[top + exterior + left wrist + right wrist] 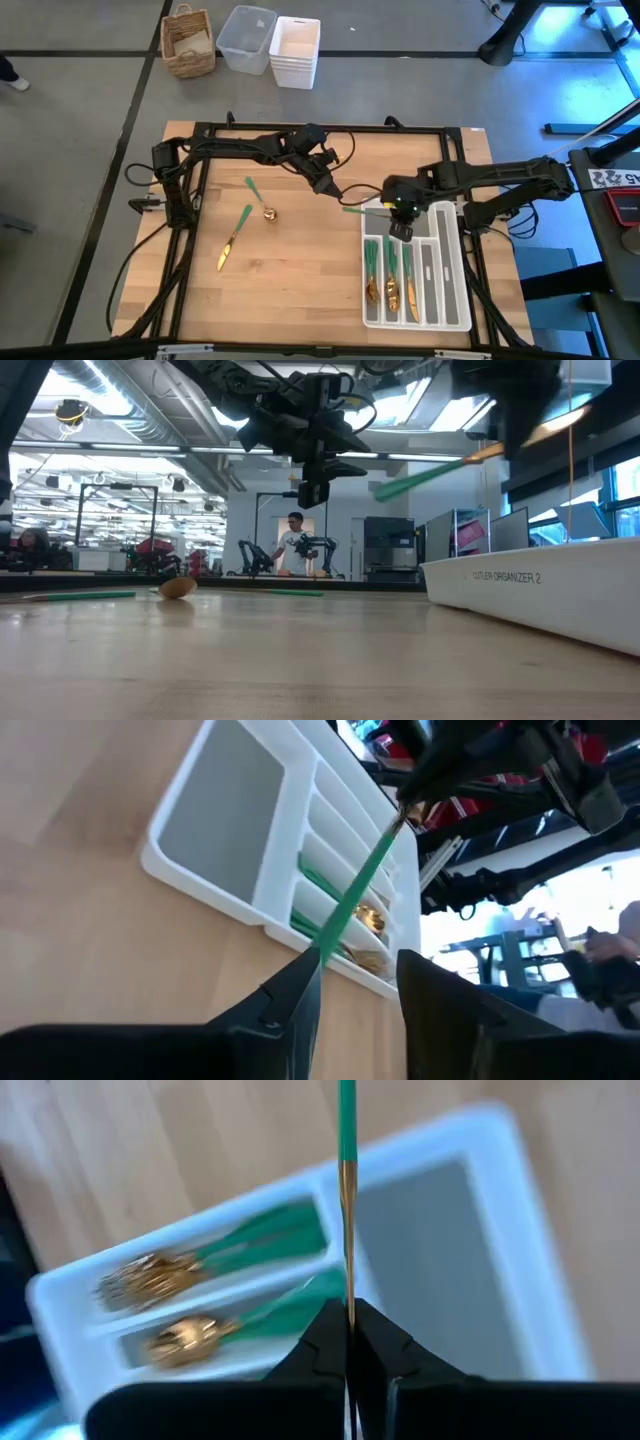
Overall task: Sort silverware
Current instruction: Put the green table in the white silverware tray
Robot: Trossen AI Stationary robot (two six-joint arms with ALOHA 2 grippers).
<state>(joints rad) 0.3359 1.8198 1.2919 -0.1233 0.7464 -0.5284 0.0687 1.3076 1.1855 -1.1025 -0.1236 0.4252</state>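
Note:
My right gripper (pixel 398 225) hangs over the far end of the white cutlery tray (pixel 466 300), shut on a piece of silverware (pixel 358 209). Its green handle (pixel 420 476) sticks out toward the table's left. My left gripper (pixel 328 186) stands open just left of the handle's free end. In the left wrist view its fingers (pixel 300 995) sit on either side of that end, and in the low view they are apart from it. A knife (pixel 234 240) and a spoon (pixel 259 199) lie flat on the table at the left. More silverware (pixel 392 278) lies in the tray's slots. My right gripper pinches the piece's slim gold neck (pixel 347 1285) between its two fingers, and the head shows beyond them. The piece runs on from the fingertips crosswise to them. It is lifted clear above the tray's far end. Its handle slants slightly down toward its free end (pixel 380 490).
A wicker basket (pixel 188 42), a clear bin (pixel 246 38) and a white bin (pixel 295 50) stand on the floor beyond the table's far edge. Bare wood lies between the loose silverware and the tray. A person (pixel 295 545) stands far back in the room.

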